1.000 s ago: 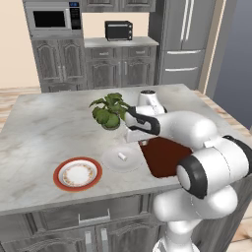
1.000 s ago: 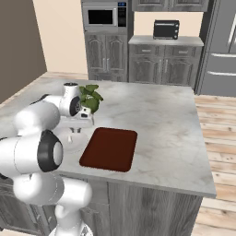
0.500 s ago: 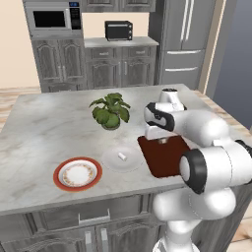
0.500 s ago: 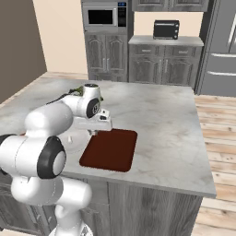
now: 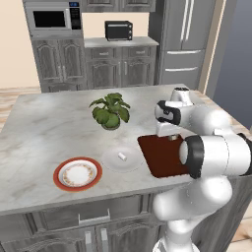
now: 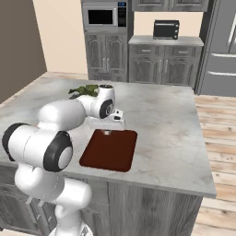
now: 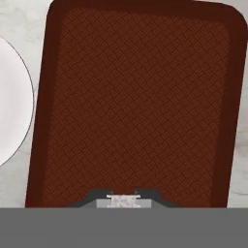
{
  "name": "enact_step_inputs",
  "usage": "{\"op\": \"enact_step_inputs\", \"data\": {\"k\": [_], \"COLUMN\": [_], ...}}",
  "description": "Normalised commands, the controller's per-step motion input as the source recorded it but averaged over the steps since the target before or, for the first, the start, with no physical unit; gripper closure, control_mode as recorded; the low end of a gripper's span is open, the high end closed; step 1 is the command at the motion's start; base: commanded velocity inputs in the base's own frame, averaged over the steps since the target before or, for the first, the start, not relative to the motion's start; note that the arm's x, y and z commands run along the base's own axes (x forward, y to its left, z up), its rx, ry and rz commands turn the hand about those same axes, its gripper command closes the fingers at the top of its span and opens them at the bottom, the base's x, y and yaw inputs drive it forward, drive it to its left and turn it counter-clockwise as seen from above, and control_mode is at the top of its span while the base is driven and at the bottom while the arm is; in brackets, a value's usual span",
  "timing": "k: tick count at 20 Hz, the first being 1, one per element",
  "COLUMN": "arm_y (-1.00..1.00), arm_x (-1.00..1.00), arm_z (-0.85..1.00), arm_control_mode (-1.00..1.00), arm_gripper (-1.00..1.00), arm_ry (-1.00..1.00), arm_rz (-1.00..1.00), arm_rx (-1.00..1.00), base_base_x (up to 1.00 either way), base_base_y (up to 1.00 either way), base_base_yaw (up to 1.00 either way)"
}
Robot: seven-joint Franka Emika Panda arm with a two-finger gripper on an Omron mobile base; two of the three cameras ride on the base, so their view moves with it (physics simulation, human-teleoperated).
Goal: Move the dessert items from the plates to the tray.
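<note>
White plate [image 5: 122,159] holds a short white cylinder [image 5: 121,156]; gripper [image 7: 123,199] above tray [image 7: 135,106], clamped on perhaps a pale lump

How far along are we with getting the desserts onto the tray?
Nothing has landed yet: the tray is bare. In hand: the gripper hangs over the tray's near end, jaws shut on a small whitish morsel. Left: release it, then fetch the white cylinder lying on the white plate. The orange-rimmed plate looks empty.

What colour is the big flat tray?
Dark red-brown, with a fine criss-cross weave pattern on the tray; the hand view shows it best.
</note>
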Motion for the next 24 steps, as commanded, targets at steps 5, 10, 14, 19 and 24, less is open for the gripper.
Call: {"op": "enact_step_inputs", "data": {"k": [5,10,14,19,24], "arm_y": [-0.18,-0.03,0.0,-0.01,-0.07], "arm_x": [0.3,0.21,0.16,0.1,0.08], "arm_z": [-0.26,-0.33,-0.33,-0.32,-0.29], "arm_control_mode": [-1.0,-1.0,-1.0,-1.0,-1.0], "arm_gripper": [1.0,1.0,1.0,1.0,1.0], "arm_ry": [0.0,0.0,0.0,0.0,0.0], "arm_rz": [0.0,0.0,0.0,0.0,0.0], "arm_rx": [0.0,0.0,0.0,0.0,0.0], "base_base_x": [0.0,0.0,0.0,0.0,0.0], "base_base_y": [0.0,0.0,0.0,0.0,0.0], "base_base_yaw": [0.0,0.0,0.0,0.0,0.0]}}
